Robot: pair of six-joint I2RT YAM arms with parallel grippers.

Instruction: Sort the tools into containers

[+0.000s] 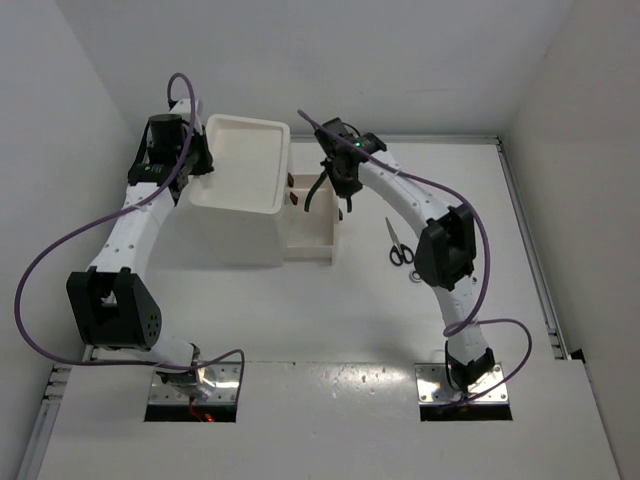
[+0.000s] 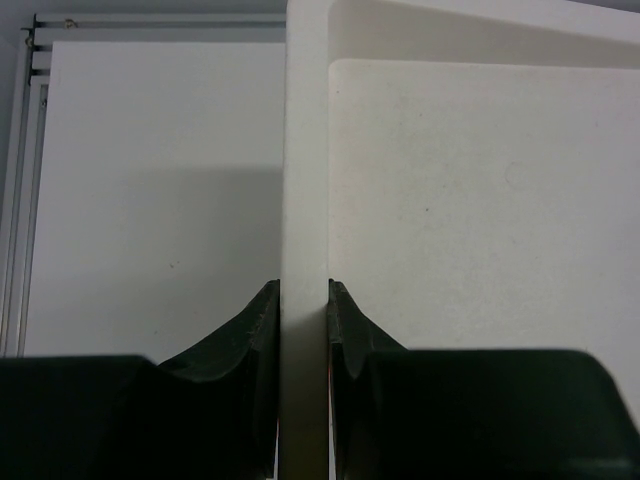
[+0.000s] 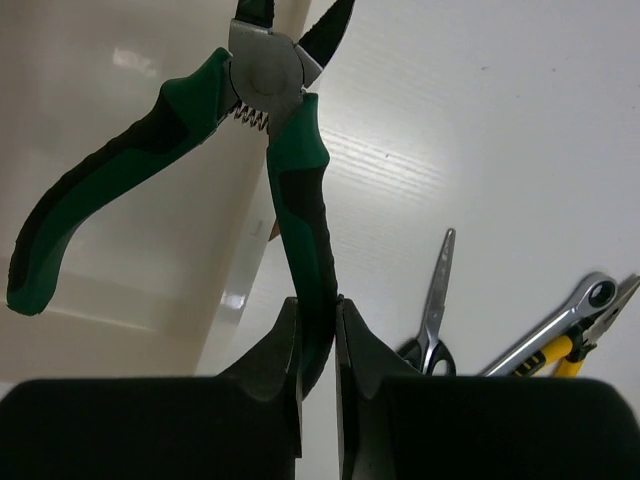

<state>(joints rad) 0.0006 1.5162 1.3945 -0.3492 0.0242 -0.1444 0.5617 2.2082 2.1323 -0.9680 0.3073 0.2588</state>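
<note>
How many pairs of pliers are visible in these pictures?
2. The green-handled pliers are held in the right gripper; the yellow-handled pliers lie on the table beside a wrench, partly hidden. Others may be hidden.

Cannot see the nose tips of the green pliers (image 3: 290, 200), cropped by the top edge of the right wrist view. Cannot see the full loops of the scissors (image 3: 437, 290), nor the lower ends of the wrench (image 3: 560, 325) and yellow pliers (image 3: 567, 354), all sunk behind the right end effector (image 3: 318, 320). Cannot follow the tray (image 2: 305, 150) past the left wrist view's top and right edges.
</note>
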